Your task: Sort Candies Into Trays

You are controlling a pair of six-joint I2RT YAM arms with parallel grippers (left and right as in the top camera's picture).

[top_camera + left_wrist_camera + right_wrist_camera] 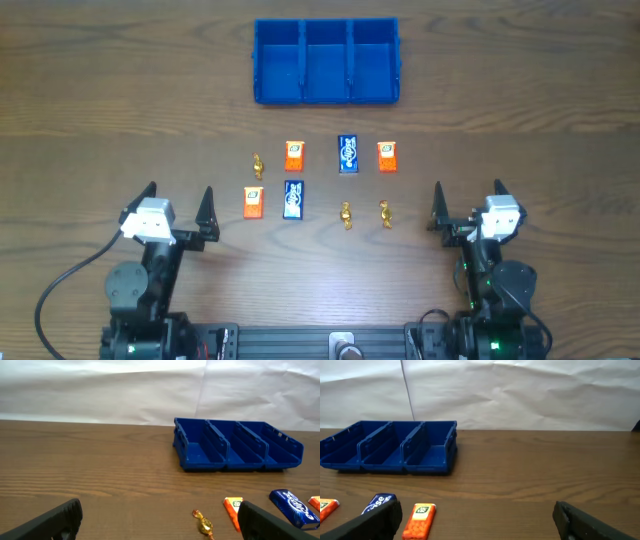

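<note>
A blue tray [326,61] with three compartments stands at the far middle of the wooden table, also seen as the blue tray [235,445] and the blue tray [390,447]. In front of it lie three orange packets [294,154], two blue packets [348,153] and several gold-wrapped candies [346,215]. My left gripper [178,205] is open, near the table's front left, just left of an orange packet [254,201]. My right gripper [468,200] is open at the front right, right of a gold candy [385,213]. Neither holds anything.
A white backdrop [150,390] rises behind the table's far edge. Bare wood lies to the left and right of the candy group and between the candies and the tray. A black cable [60,285] curls at the front left.
</note>
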